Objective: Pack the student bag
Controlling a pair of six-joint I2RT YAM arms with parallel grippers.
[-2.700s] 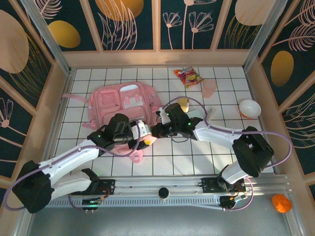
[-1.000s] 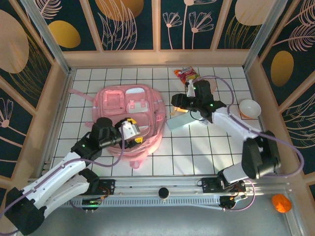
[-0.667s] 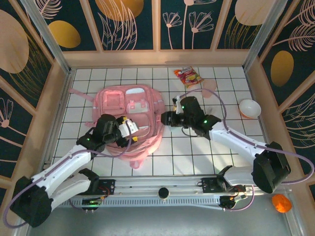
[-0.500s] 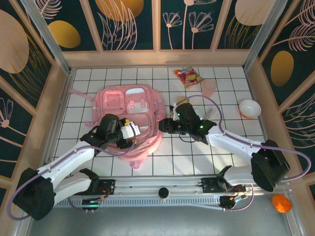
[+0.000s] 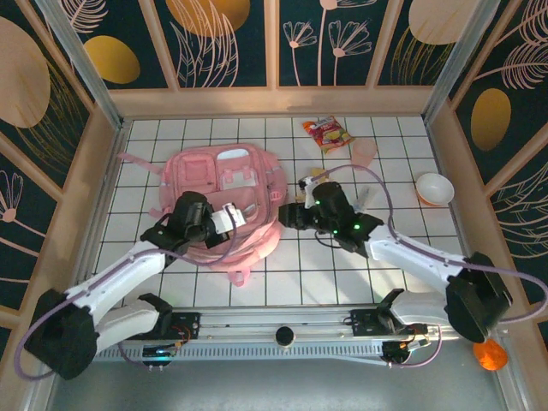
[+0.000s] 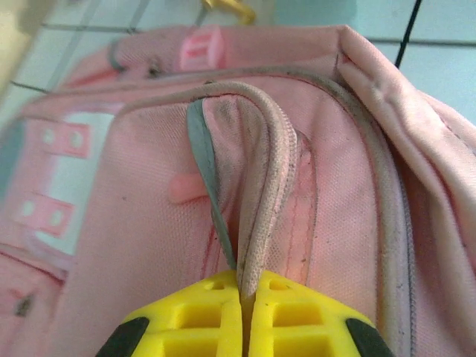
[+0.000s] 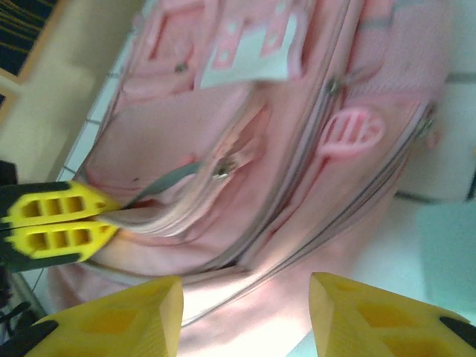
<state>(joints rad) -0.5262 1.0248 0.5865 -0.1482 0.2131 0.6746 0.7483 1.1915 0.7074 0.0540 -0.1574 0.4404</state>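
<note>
Jaws of the left gripper (image 6: 245,301) press together, pinching a raised piped edge (image 6: 262,149) of the student bag (image 5: 224,171), which lies flat on the tiled table (image 5: 342,265) left of centre; the right gripper (image 7: 245,309) hovers spread at its right edge

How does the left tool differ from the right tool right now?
The left tool is shut, pinching a raised fold of the student bag; the right tool is open and holds nothing. The left tool sits on the bag's front, the right tool at its side edge. Both have yellow fingers.
</note>
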